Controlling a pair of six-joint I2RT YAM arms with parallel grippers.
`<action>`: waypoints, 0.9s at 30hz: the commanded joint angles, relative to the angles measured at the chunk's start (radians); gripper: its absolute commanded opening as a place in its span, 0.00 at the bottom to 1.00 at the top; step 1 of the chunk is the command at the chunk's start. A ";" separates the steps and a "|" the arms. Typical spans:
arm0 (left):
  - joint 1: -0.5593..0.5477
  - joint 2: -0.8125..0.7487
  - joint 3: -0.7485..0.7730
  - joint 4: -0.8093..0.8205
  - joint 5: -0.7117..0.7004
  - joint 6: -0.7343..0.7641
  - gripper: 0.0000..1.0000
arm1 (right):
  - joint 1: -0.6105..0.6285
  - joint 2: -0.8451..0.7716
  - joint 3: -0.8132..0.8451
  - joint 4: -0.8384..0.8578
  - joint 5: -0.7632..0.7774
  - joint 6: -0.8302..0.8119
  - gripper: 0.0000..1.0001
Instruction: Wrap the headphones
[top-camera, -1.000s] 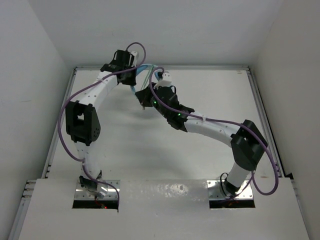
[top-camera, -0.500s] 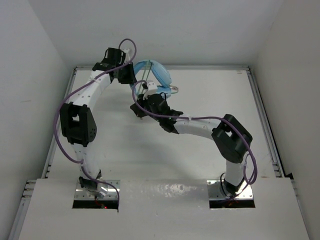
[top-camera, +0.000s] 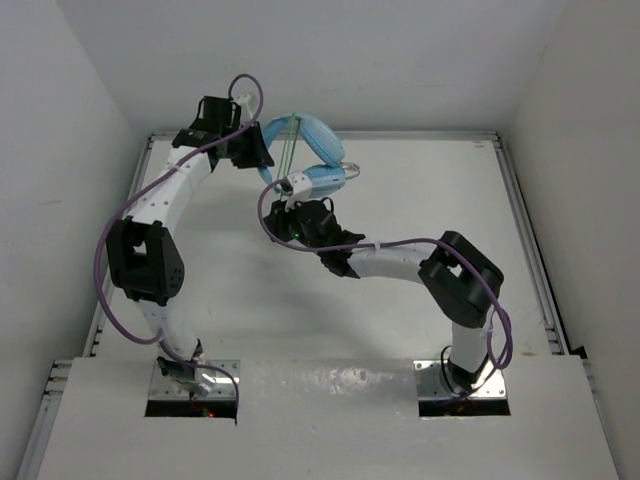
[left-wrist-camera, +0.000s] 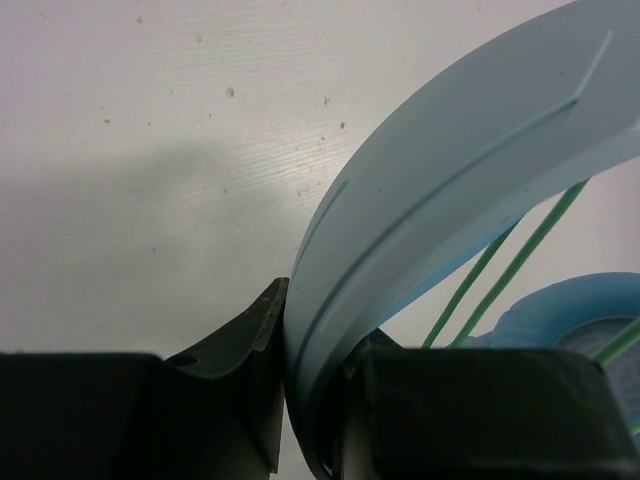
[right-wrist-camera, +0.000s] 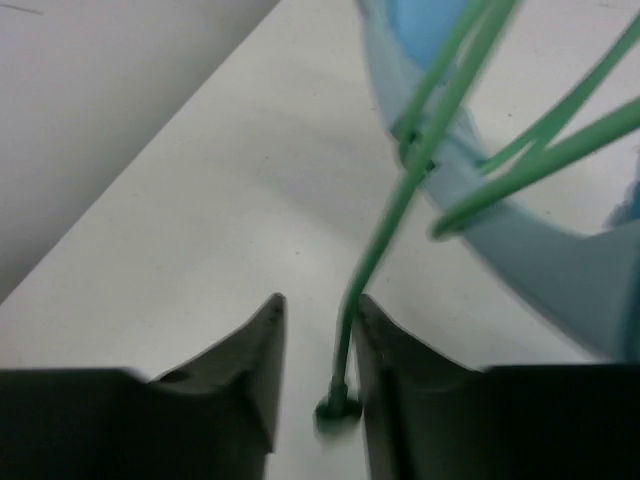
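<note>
Left arm (top-camera: 165, 195): rises from its base at the near edge and curves up the left side of the table (top-camera: 420, 180), with the wrist turned right near the far-left corner.
Left claw (left-wrist-camera: 318, 330): clamped tight on the headband (left-wrist-camera: 450, 170), one finger on each face of the band.
Headphones (top-camera: 318, 140): light blue, by the far edge and left of its middle, gripped near the middle of the band. One earcup (top-camera: 325, 180) hangs toward the right claw.
Cable (right-wrist-camera: 400, 200): thin and green, with strands crossing the band and one strand running down to a small knob end (right-wrist-camera: 338, 408).
Right claw (right-wrist-camera: 318, 305): parted by a narrow gap. The cable passes through close to the right finger and looks loose rather than pinched.
Right arm (top-camera: 400, 262): rises from the near-right base, bends at the elbow, and its forearm runs left across mid-table to just below the headphones.
</note>
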 joint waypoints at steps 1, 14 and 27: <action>0.003 -0.089 0.014 0.084 0.080 -0.046 0.00 | 0.004 -0.011 -0.024 0.081 0.058 -0.035 0.39; 0.081 -0.031 0.081 0.055 0.047 -0.029 0.00 | 0.004 -0.103 -0.221 0.104 -0.012 -0.141 0.99; 0.224 0.229 0.285 -0.004 -0.127 -0.012 0.00 | 0.004 -0.348 -0.437 0.006 -0.028 -0.228 0.99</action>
